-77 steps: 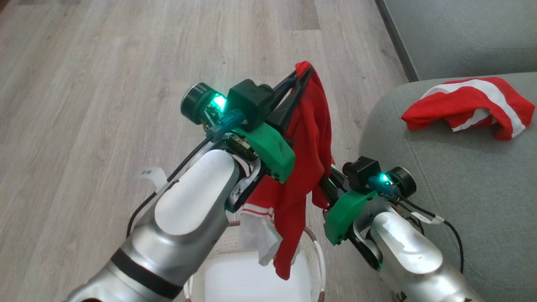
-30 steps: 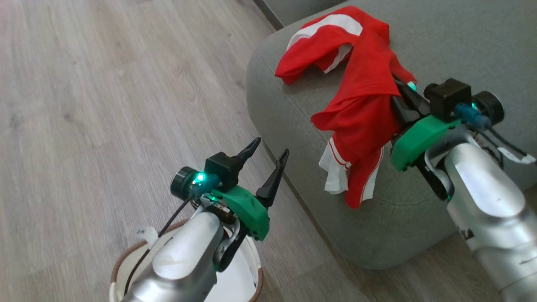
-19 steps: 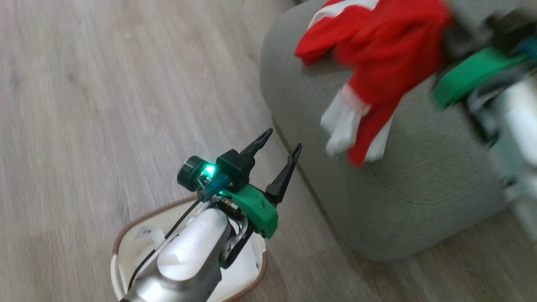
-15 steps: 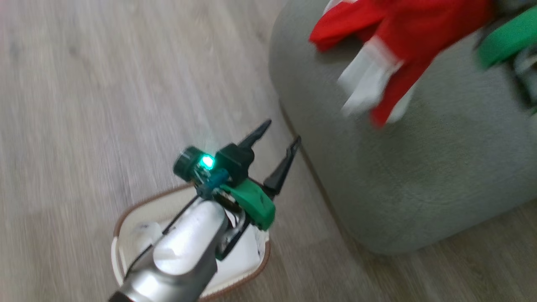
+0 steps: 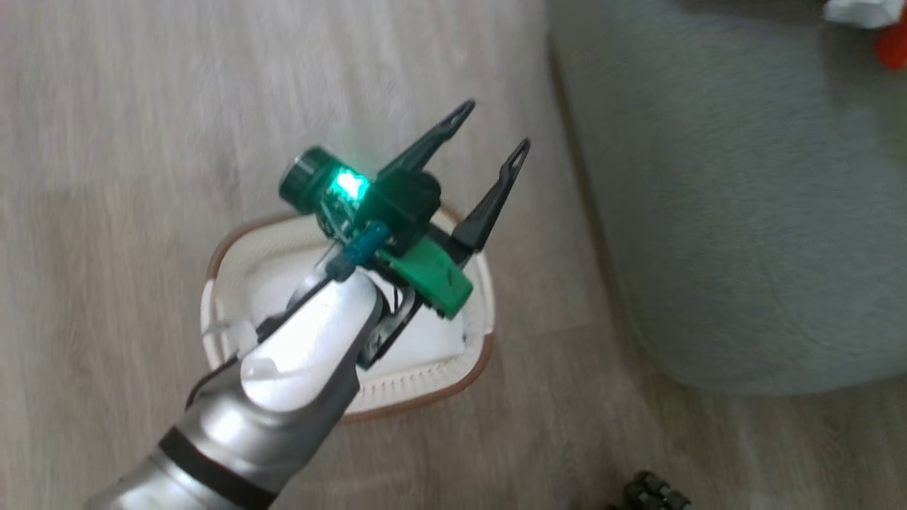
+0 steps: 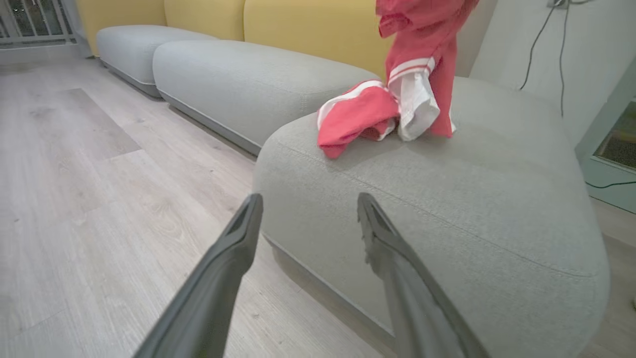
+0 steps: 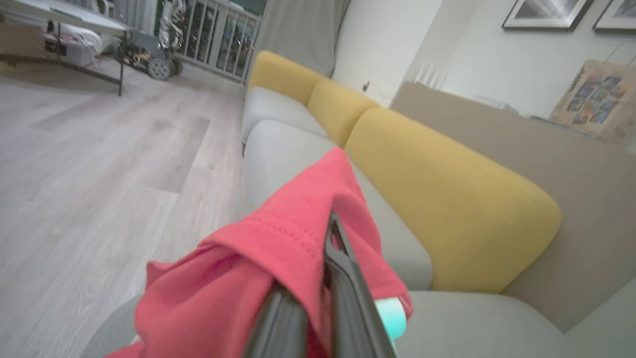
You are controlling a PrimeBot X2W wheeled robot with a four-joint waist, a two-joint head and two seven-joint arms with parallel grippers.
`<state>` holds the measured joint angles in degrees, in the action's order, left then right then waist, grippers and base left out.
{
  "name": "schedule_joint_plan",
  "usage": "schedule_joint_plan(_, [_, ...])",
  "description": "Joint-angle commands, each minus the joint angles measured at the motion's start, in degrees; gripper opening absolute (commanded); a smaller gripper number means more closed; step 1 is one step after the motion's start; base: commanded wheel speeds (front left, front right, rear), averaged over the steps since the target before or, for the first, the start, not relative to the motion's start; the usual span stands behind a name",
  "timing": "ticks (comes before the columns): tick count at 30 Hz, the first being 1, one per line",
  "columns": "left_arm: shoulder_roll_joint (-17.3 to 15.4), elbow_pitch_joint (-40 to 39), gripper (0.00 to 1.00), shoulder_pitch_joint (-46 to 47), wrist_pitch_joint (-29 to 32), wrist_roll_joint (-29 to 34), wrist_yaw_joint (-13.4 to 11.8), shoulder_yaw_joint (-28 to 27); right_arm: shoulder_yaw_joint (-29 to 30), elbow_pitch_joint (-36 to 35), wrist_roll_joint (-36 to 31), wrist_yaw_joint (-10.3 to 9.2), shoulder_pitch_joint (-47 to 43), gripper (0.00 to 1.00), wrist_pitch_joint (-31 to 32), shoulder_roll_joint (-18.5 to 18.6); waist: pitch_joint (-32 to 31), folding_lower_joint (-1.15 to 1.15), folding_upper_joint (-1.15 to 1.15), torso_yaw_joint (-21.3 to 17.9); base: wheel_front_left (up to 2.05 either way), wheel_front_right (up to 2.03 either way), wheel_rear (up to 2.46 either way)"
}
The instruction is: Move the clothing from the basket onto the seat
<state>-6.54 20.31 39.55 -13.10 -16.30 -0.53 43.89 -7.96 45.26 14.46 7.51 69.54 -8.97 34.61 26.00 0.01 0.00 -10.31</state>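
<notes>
Holds the left gripper (image 5: 496, 126) spread to full width above the basket (image 5: 397, 388), with both dark fingers pointing toward the seat (image 5: 744, 212). Grips nothing and touches nothing with it. Looks through the wide gap, in the left wrist view, onto the wooden floor (image 6: 74, 199) and the rounded front edge of the seat.

Clamps the right gripper (image 7: 330, 238) fully shut on the clothing (image 7: 278, 238). Pinches a fold of the red fabric between the closed fingers, with the hem draped over one finger and spilling toward the lower left of the right wrist view. Suspends that garment above the seat, in front of the yellow backrest (image 7: 447, 199).

Hangs the garment, in the left wrist view, from beyond the top edge down to the seat top, with the white-striped cuff and white trim lowest. Has that lower end against a second red piece (image 6: 357, 114), crumpled on the seat near its front corner. Cannot tell whether the hanging end rests on the cushion or merely brushes it.

Stands over the basket on the floor, near the seat front but apart from it.
</notes>
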Motion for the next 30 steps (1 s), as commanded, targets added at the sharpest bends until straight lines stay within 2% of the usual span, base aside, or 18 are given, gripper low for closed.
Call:
schedule_joint_plan(1, [-0.9, -2.5, 1.00, 2.5, 0.3, 0.5, -0.2, -1.3, 1.4, 0.7, -1.5, -0.02, 0.6, 0.00, 0.3, 0.7, 5.2, -0.01, 0.00, 5.0, 0.00, 0.00, 0.00])
schedule_joint_plan(10, [-1.3, -4.1, 1.00, 4.1, 0.7, 1.1, -0.6, -0.9, 7.9, 12.7, -9.8, -0.02, 0.1, 0.00, -3.0, -5.2, 10.1, -0.01, 0.00, 8.8, 0.00, 0.00, 0.00])
schedule_joint_plan(15, [-1.3, -3.7, 1.00, 4.1, 0.3, 0.8, -0.8, -0.8, 11.9, 17.3, -13.3, -0.02, 0.4, 0.00, -4.0, -6.1, 10.4, -0.01, 0.00, 9.1, 0.00, 0.00, 0.00])
schedule_joint_plan(16, [-1.2, -3.6, 1.00, 4.1, 0.2, 0.7, -0.9, -0.9, 12.6, 17.9, -13.9, -0.02, 0.4, 0.10, -4.3, -6.4, 10.3, -0.01, 0.00, 9.1, 0.00, 0.00, 0.00])
schedule_joint_plan(17, [-1.1, -3.4, 1.00, 4.1, 0.1, 0.6, -1.0, -0.9, 13.3, 18.3, -14.4, -0.02, 0.4, 0.45, -4.5, -6.7, 10.1, -0.01, 0.00, 8.9, 0.00, 0.00, 0.00])
schedule_joint_plan(19, [-1.0, -3.1, 1.00, 3.9, 0.0, 0.4, -1.1, -0.9, 14.2, 19.0, -15.6, -0.02, 0.1, 1.00, -4.9, -7.0, 9.9, -0.01, 0.00, 8.5, 0.00, 0.00, 0.00])
schedule_joint_plan(24, [-1.0, -2.3, 1.00, 3.6, -0.3, -0.1, -1.3, -1.0, 14.7, 19.0, -17.1, -0.02, -1.0, 1.00, -5.6, -7.7, 9.0, -0.01, 0.00, 7.7, 0.00, 0.00, 0.00])
schedule_joint_plan(30, [-1.3, -1.5, 1.00, 2.3, -0.9, -1.4, -2.1, -2.2, 13.0, 15.6, -15.4, -0.02, -5.1, 1.00, -6.0, -9.3, 6.4, -0.01, 0.00, 5.8, 0.00, 0.00, 0.00])
